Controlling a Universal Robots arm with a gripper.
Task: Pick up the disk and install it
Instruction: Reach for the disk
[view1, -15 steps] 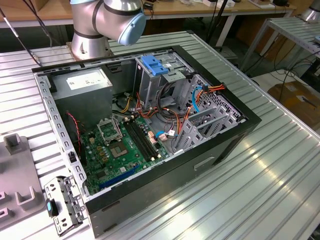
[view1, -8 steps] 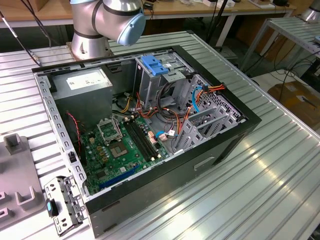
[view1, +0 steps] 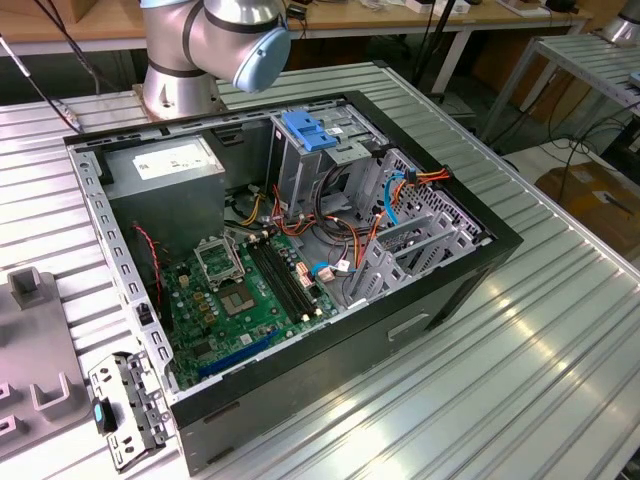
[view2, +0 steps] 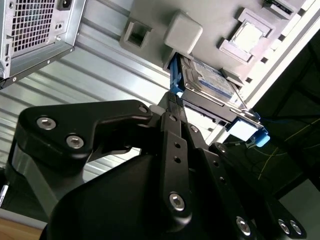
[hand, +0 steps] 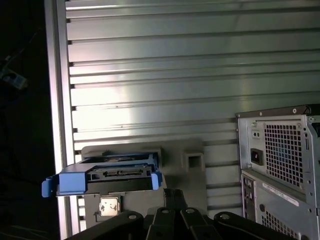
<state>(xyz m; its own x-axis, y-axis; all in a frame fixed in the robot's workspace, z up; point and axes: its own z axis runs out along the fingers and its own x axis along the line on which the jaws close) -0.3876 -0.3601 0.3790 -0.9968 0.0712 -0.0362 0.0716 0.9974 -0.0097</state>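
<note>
lying on grey fixture (view2: 150, 15), disk (view2: 207, 79) just beside the pincer (view2: 172, 106)

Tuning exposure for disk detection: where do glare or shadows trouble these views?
First wrist view: a glare band washes out the ribbed table beyond the disk. Second wrist view: the black gripper is dark foreground. Exterior view: sheen streaks the table toward the exterior view's right.
</note>
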